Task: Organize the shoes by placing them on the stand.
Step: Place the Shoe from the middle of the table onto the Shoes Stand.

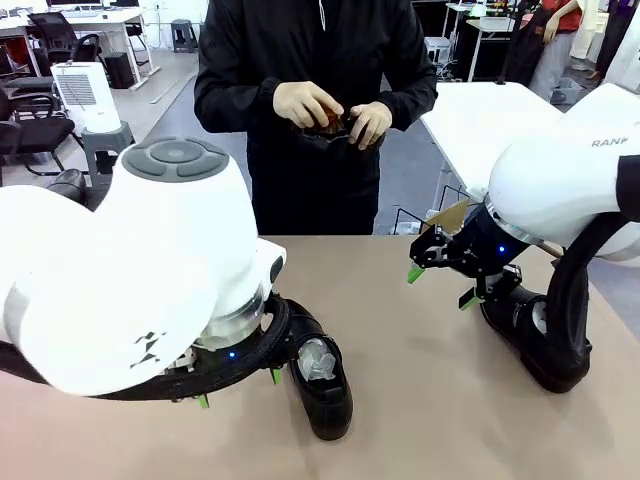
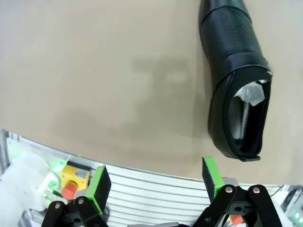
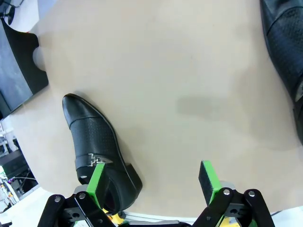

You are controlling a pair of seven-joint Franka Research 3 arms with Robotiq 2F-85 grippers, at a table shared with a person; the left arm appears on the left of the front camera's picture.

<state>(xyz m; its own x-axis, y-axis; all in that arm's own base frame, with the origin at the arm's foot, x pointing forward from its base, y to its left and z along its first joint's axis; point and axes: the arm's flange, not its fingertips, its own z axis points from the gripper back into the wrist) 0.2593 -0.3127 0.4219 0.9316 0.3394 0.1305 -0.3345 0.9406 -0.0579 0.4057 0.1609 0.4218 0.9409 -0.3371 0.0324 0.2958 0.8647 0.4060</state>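
A glossy black shoe point(image 1: 322, 385) stuffed with white paper lies on the tan table just right of my left gripper point(image 1: 240, 388). In the left wrist view this shoe point(image 2: 236, 85) sits up and to the right of the open left gripper point(image 2: 155, 182), clear of its fingers. A second black shoe point(image 1: 535, 335) lies by the table's right edge, beneath my right gripper point(image 1: 441, 286). In the right wrist view a buckled shoe point(image 3: 97, 151) lies at the open right gripper's point(image 3: 151, 182) left pad point(image 3: 96, 182); another shoe point(image 3: 284, 56) shows at the top right. The stand is partly in view at the left edge.
A person in black stands at the far side, both hands point(image 1: 330, 112) holding a small dark thing at chest height. The table's near edge carries a yellow box with a red button point(image 2: 73, 182). A white table point(image 1: 480, 115) stands at the back right.
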